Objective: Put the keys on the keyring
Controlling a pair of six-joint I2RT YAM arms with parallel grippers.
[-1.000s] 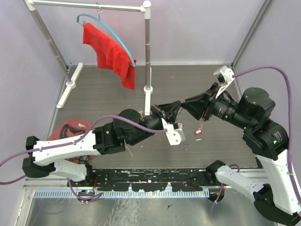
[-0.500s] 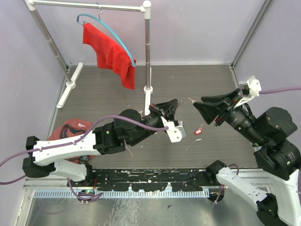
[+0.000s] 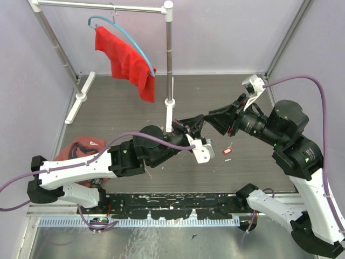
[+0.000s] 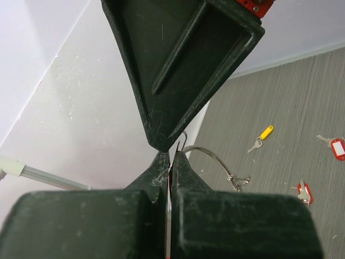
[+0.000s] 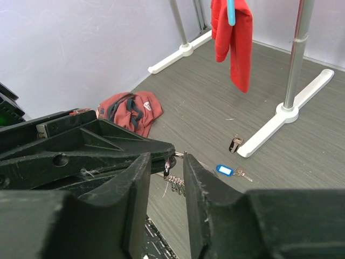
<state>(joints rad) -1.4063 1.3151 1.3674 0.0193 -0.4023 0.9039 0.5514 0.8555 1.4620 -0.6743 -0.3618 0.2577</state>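
Silver keyring [image 4: 213, 155]: the wire loop curves out to the right of your left end effector [image 4: 170, 159], held up off the table [image 3: 118, 102]. A small metal piece hangs at its lower end.
Left end effector: fingers pressed together, pinching the keyring at their tips. Its pose is the same in all three top views.
Right end effector [image 5: 166, 172]: fingers spread, with the gap lined up on the left tip and the ring's wire. You have no key showing in that gap.
Change: half a second ago your right arm was swung away to the right, well apart from the left. It is now back nose to nose with it, much as it was a second ago.
Meaning: judged a fresh approach to the ring, not a threading. No tagged key has been added.
Red-tagged keys [image 4: 337, 148]: loose on the table, right of the ring. The one in the top view has not shifted.
Others: yellow-tagged key [image 4: 262, 136] and blue-tagged key [image 5: 225, 170], both lying on the table.
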